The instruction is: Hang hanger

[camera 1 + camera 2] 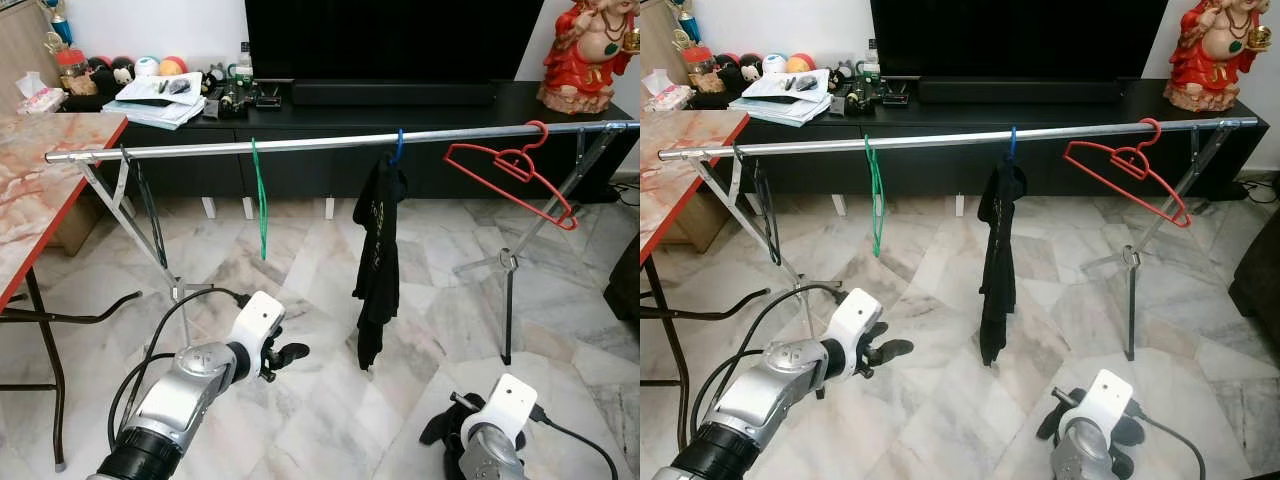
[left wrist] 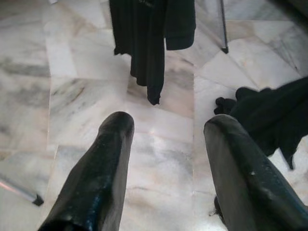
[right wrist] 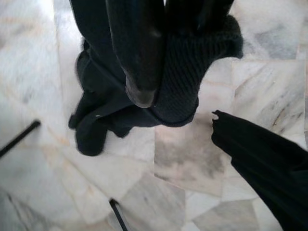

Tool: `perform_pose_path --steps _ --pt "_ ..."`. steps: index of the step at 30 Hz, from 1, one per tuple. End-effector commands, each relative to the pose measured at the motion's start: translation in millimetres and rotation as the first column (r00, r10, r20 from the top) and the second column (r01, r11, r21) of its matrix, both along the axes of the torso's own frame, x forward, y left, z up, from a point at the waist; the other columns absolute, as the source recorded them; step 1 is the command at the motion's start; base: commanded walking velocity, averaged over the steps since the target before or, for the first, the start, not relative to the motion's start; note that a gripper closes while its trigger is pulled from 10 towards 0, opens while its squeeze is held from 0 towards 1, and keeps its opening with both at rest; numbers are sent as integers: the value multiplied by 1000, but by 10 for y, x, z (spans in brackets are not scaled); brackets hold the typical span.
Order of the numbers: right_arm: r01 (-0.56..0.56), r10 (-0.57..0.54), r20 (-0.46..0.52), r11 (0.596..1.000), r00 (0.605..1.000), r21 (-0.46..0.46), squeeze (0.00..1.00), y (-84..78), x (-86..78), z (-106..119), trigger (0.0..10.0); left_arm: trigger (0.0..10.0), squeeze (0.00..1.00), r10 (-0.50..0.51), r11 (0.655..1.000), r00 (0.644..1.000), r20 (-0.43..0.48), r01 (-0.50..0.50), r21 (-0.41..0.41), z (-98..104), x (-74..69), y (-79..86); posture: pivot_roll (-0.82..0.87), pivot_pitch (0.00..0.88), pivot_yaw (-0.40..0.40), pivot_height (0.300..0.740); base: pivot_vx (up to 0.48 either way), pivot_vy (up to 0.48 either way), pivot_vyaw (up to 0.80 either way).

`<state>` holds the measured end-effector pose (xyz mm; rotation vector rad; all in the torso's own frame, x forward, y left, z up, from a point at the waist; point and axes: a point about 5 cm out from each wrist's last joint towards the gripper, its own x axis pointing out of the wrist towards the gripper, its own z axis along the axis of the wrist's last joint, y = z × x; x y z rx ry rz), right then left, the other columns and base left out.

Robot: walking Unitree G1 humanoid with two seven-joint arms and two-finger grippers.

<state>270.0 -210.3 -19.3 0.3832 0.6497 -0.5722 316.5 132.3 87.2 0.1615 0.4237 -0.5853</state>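
Your left tool (image 1: 285,352) is held low over the marble floor (image 1: 300,420) with its two fingers (image 2: 96,173) apart and nothing between them. Your right tool (image 3: 159,62) sits lower still, at your right side, with its fingers closed on a bundle of dark knitted cloth (image 3: 183,82); whether a hanger lies inside that bundle cannot be told. The steel drying rail (image 1: 300,144) runs crosswise in front of you, its long axis left to right, above and beyond both tools. On it hang a dark hanger (image 1: 150,215) near the left end, a green hanger (image 1: 261,205) left of the middle, a black garment (image 1: 377,260) on a blue hook (image 1: 398,148) at the middle, and a red hanger (image 1: 512,170) near the right end, tilted and hooked over the rail. Judged from this, the red hanger is already hung. The right arm is nearer the rail's right end, the left arm nearer the green hanger. Any further hanging would call for a reach up and forward to the rail.
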Motion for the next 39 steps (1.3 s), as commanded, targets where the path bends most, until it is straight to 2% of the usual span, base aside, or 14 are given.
perform_pose_path --steps 1,4,5,7,8,12,13,14,18,21,28,31,34,39 --pt "27 -27 -3 999 1000 20 0 -10 -13 -6 0 10000 1000 40 999 999 -13 -40 25 -86 -22 75 3 100 21 740 0 0 0" --pt "45 -45 1 999 999 30 0 -27 -13 0 0 10000 1000 100 995 994 -30 -100 18 -173 -33 141 3 102 24 740 0 0 0" --pt "54 -55 5 998 998 35 0 -39 -9 9 0 10000 39 131 991 990 -44 -130 18 -236 -50 178 3 102 26 740 0 0 0" --pt "62 -62 6 997 998 40 0 -48 -6 15 0 10000 39 151 988 987 -52 -150 19 -281 -60 203 3 102 26 740 0 0 0" --pt "76 -77 12 996 997 45 0 -71 1 27 0 10000 0 201 979 975 -95 -198 37 -462 -138 281 2 102 29 740 0 0 0" --pt "49 -49 34 999 998 22 0 -89 12 46 0 10000 0 304 953 941 -149 -301 49 -697 -271 414 1 101 30 740 0 0 0" --pt "20 -20 46 1000 999 -1 0 -88 22 59 1020 10000 0 341 940 927 -155 -336 57 -758 -311 465 2 99 30 740 0 0 0" --pt "-35 37 59 998 998 -47 0 -78 34 78 10000 10000 0 409 912 897 -170 -399 92 -896 -414 577 1 91 28 740 0 0 0" --pt "-124 135 84 984 987 -126 0 -46 42 106 10000 10000 0 481 875 852 -208 -448 185 -1138 -663 752 -7 82 24 740 0 0 0" --pt "-179 197 108 971 974 -162 0 -14 39 120 10000 10000 0 548 835 788 -281 -493 245 -1363 -976 894 -13 74 19 740 0 0 0" --pt "-226 258 163 955 952 -192 0 43 58 175 10000 10000 0 638 770 682 -357 -581 264 -1645 -1482 988 -12 56 3 740 0 0 0" --pt "-258 294 168 944 941 -205 0 94 60 179 10000 10000 0 651 758 662 -371 -598 262 -1695 -1576 978 -14 48 0 740 0 0 0" --pt "-282 320 188 937 929 -205 0 128 75 198 10000 10000 0 659 752 646 -387 -584 307 -1736 -1643 979 -11 37 -8 740 0 0 0" --pt "-299 338 203 933 919 -201 0 137 85 211 10000 10000 0 638 770 658 -400 -553 317 -1761 -1677 949 -16 25 -6 740 0 0 0"
